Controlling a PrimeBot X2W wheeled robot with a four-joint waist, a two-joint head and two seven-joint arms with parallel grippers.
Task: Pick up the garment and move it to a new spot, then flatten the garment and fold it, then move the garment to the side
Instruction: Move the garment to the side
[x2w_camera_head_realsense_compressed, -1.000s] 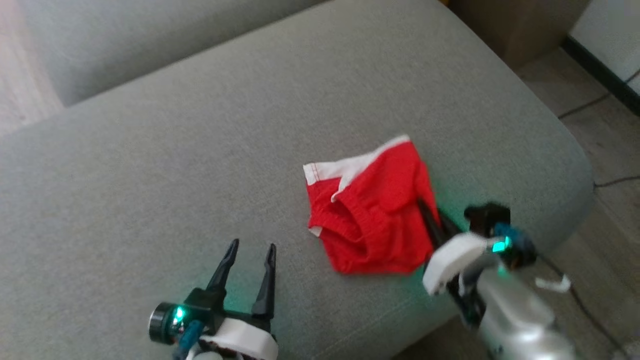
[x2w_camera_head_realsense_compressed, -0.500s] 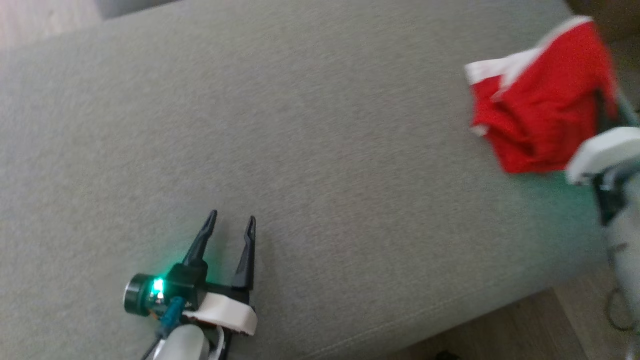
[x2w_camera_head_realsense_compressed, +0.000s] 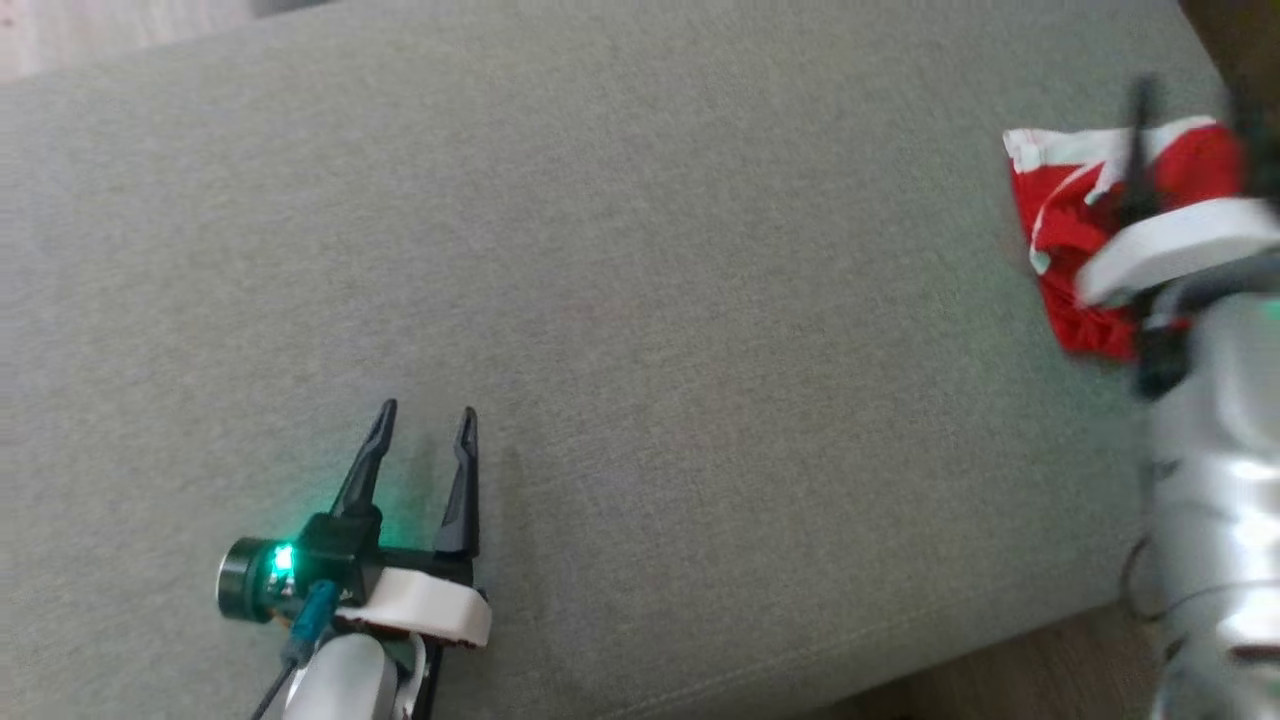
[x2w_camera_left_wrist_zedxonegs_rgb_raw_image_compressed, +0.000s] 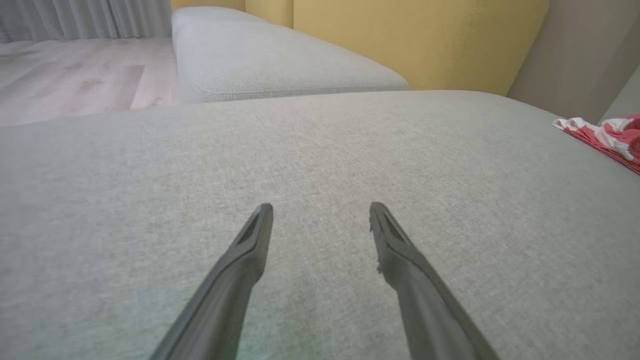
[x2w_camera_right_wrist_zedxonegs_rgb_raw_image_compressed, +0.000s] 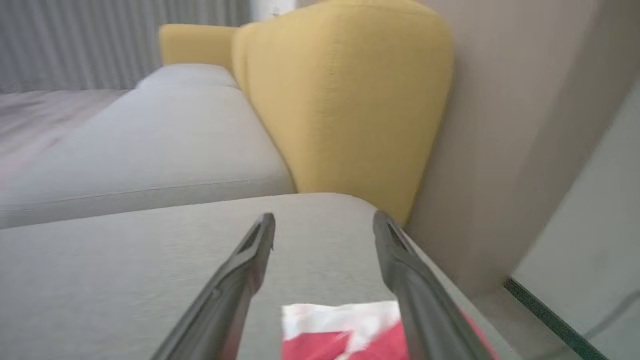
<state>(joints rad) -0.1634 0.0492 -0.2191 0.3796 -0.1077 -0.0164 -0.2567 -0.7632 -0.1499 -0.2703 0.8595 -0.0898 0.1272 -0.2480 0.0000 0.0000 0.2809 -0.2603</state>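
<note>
Since a second ago the right gripper (x2w_camera_head_realsense_compressed: 1195, 140) has let go. Its two dark fingers, then pinched on the edge of the garment (x2w_camera_head_realsense_compressed: 1070, 215), now stand wide apart over it. The head camera has also swung, so both now sit at the far right of its view.

In the right wrist view the right gripper (x2w_camera_right_wrist_zedxonegs_rgb_raw_image_compressed: 325, 220) is spread with nothing between its tips. The garment (x2w_camera_right_wrist_zedxonegs_rgb_raw_image_compressed: 340, 327) lies low between the fingers, blurred and cut off by the bottom edge. In the head view this gripper is smeared by motion, its outer finger almost at the frame edge. Its white wrist cover (x2w_camera_head_realsense_compressed: 1180, 245) hides the middle of the cloth. Whether a finger touches the cloth I cannot tell.

The left gripper (x2w_camera_head_realsense_compressed: 426, 418) is likewise spread wide and empty, low over the grey seat cushion (x2w_camera_head_realsense_compressed: 700, 300) and well apart from the garment. Its tips do not touch the fabric.

The garment, red with a white band, lies crumpled near the cushion's right end. The left wrist view catches only a strip of it (x2w_camera_left_wrist_zedxonegs_rgb_raw_image_compressed: 610, 137), cut by the right edge.

Beyond stand a yellow backrest (x2w_camera_right_wrist_zedxonegs_rgb_raw_image_compressed: 350, 100), a second grey cushion (x2w_camera_left_wrist_zedxonegs_rgb_raw_image_compressed: 280, 65), pale wood floor (x2w_camera_left_wrist_zedxonegs_rgb_raw_image_compressed: 75, 75), a curtain (x2w_camera_left_wrist_zedxonegs_rgb_raw_image_compressed: 75, 20) and a beige wall (x2w_camera_right_wrist_zedxonegs_rgb_raw_image_compressed: 500, 125).
</note>
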